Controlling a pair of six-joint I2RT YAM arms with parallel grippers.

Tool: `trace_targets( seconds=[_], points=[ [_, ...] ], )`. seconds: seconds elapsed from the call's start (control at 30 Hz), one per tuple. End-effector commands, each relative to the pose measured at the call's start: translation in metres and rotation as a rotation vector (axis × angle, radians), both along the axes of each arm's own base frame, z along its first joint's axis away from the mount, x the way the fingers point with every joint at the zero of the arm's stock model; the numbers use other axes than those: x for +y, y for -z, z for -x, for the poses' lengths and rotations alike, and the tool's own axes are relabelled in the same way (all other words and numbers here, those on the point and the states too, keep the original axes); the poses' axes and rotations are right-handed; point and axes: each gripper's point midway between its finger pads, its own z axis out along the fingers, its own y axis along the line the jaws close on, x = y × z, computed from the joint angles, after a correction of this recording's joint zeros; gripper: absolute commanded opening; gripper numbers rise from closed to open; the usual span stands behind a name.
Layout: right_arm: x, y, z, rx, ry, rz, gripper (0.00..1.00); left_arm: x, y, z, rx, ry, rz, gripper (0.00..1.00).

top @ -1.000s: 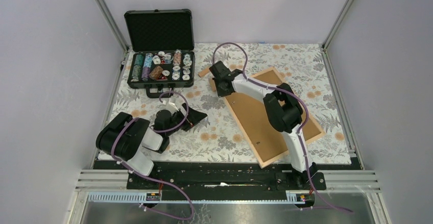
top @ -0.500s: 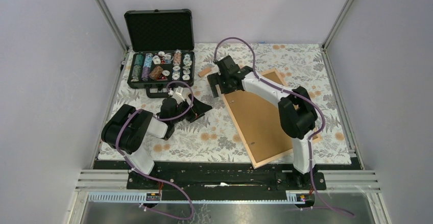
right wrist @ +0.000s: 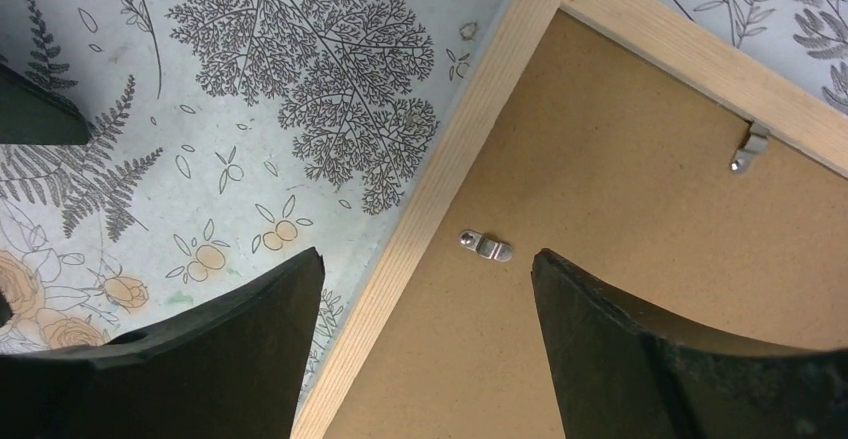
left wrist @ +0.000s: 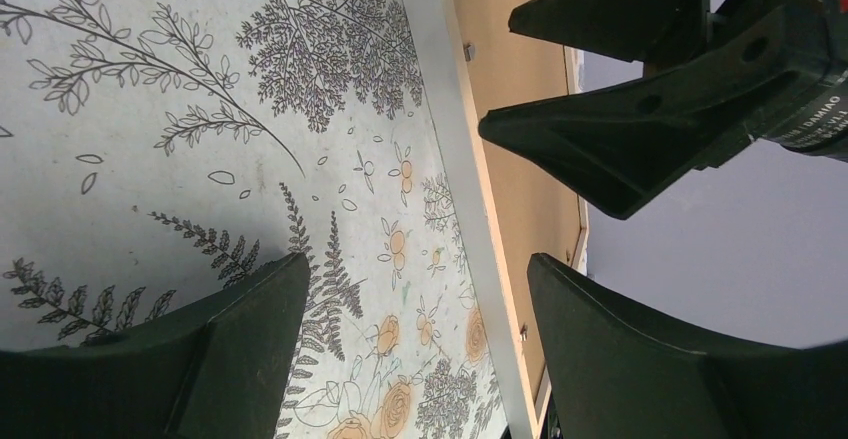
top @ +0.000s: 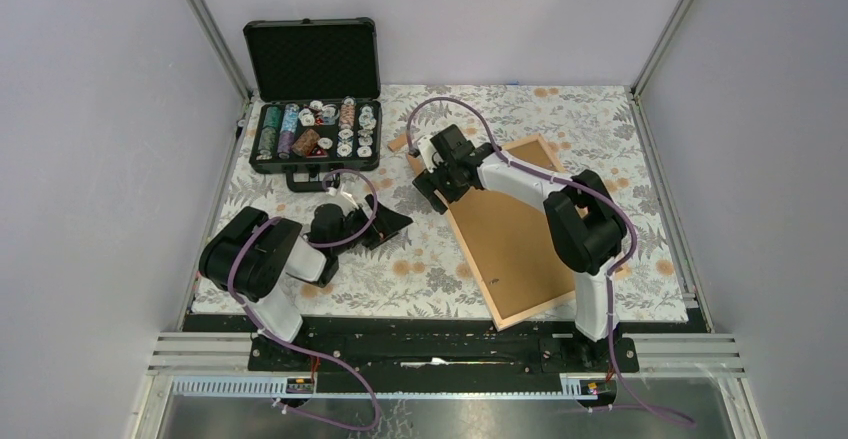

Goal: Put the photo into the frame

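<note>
The frame [right wrist: 440, 179] lies flat, back up, on the right half of the table [top: 440, 259], with its brown board [top: 520, 229] filling it. The right gripper [right wrist: 428, 256] hangs over the frame's far left corner. Its 2 fingers [right wrist: 230, 359] are spread wide and hold nothing. 1 finger is above the cloth and the other above the board, with the wooden strip and a metal clip [right wrist: 487, 246] between them. Whether they touch the frame cannot be told.

The left gripper [top: 393, 227] sits low over the cloth, just left of the frame. Its 2 fingers [left wrist: 640, 359] are also wide apart, with only the floral cloth between them. An open case [top: 312, 144] of chips stands at the far left, and a small block [top: 400, 142] lies near the frame's corner.
</note>
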Motion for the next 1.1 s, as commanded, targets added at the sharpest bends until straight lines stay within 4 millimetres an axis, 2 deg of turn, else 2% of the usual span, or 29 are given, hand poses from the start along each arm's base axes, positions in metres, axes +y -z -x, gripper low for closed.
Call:
trace_targets(
  seconds=[0.0,0.2,0.27,0.4,0.57,0.73,0.8,0.87,0.93,0.97,1.03,1.07],
  points=[
    [0.012,0.004,-0.005,0.008,-0.095,-0.020,0.83,-0.001,-0.020,-0.006,-0.105,-0.007,0.021,0.85],
    [0.010,0.016,-0.004,0.035,-0.094,0.003,0.87,-0.001,-0.022,-0.005,-0.120,-0.002,0.029,0.85],
    [0.005,0.023,-0.004,0.047,-0.071,0.023,0.86,-0.001,-0.022,-0.005,-0.122,-0.004,0.030,0.85],
    [-0.001,0.028,0.005,0.095,-0.038,0.048,0.75,-0.001,-0.023,-0.005,-0.126,0.000,0.033,0.85],
    [0.000,0.026,0.015,0.142,0.003,0.020,0.63,-0.002,-0.023,-0.006,-0.128,-0.002,0.033,0.85],
    [0.002,0.023,0.019,0.179,0.117,-0.012,0.49,-0.002,-0.023,-0.007,-0.126,-0.002,0.033,0.85],
    [0.002,0.021,0.017,0.190,0.211,-0.026,0.40,-0.002,-0.021,-0.007,-0.118,-0.001,0.031,0.85],
    [0.005,0.017,0.015,0.207,0.297,-0.051,0.36,-0.002,-0.020,-0.007,-0.113,0.001,0.032,0.84],
    [0.009,0.014,0.014,0.225,0.372,-0.077,0.36,-0.003,-0.020,-0.007,-0.110,0.002,0.032,0.84],
    [0.012,0.012,0.015,0.240,0.387,-0.096,0.41,-0.003,-0.020,-0.007,-0.110,0.002,0.033,0.84],
    [0.017,0.007,0.015,0.252,0.412,-0.133,0.57,-0.002,-0.020,-0.006,-0.112,0.001,0.032,0.84],
    [0.019,0.004,0.015,0.249,0.407,-0.139,0.61,-0.002,-0.021,-0.006,-0.114,0.001,0.032,0.84]
  ],
)
